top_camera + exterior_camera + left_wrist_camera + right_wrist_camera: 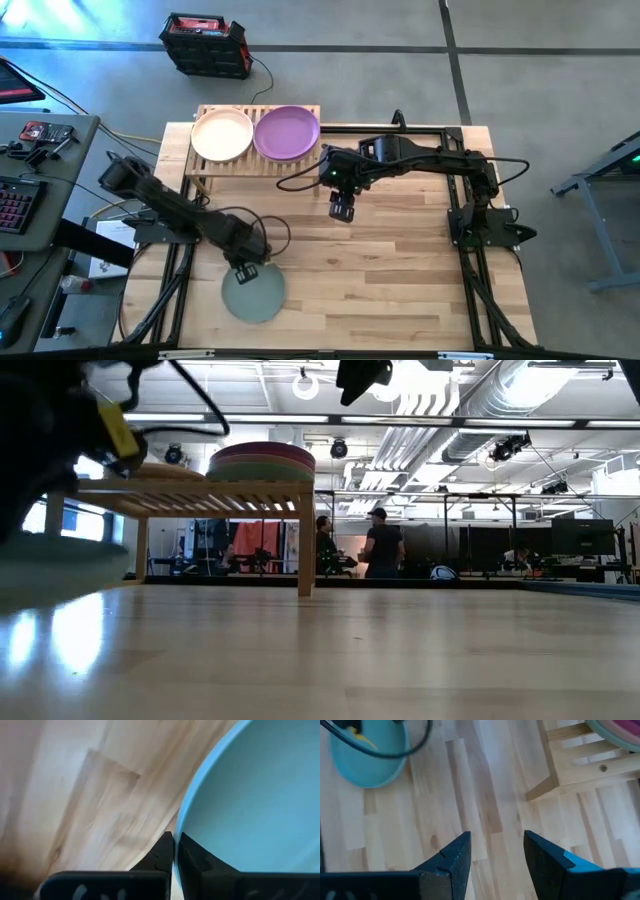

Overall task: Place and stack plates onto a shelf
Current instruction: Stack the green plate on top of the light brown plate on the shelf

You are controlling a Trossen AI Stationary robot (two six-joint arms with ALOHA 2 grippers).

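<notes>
**Left gripper clamped on the teal plate's rim; right gripper waits over mid-table**

The work surface is a butcher-block tabletop [400, 270] of pale wood strips, glossy enough in the low view to mirror the ceiling lights. It sits on a grey concrete floor crossed by dark seams. Off the table at 11 o'clock stands a red-and-black case [205, 44] with a cable running from it; at 9 o'clock a grey side desk [40, 160] carries a keyboard and small tools. The low view looks into a large workshop hall with exposed ducts, strip lights and monitors, where two people [370, 544] stand far back. No brand, label or writing can be read anywhere.

The shelf [255, 150], a light slatted wooden rack, stands at the table's 11 o'clock edge. On it lie two stacks of plates: a beige plate [222, 134] tops one, a purple plate [287, 133] the other, and they sit side by side.

The teal plate [253, 293] is held just above the tabletop at about 7 o'clock. The left gripper [245, 270] is at its rim, fingers [165, 851] pressed together on the plate's edge.

The right gripper [342, 208] hangs above the table's middle, fingers [452, 857] apart and holding nothing.
</notes>
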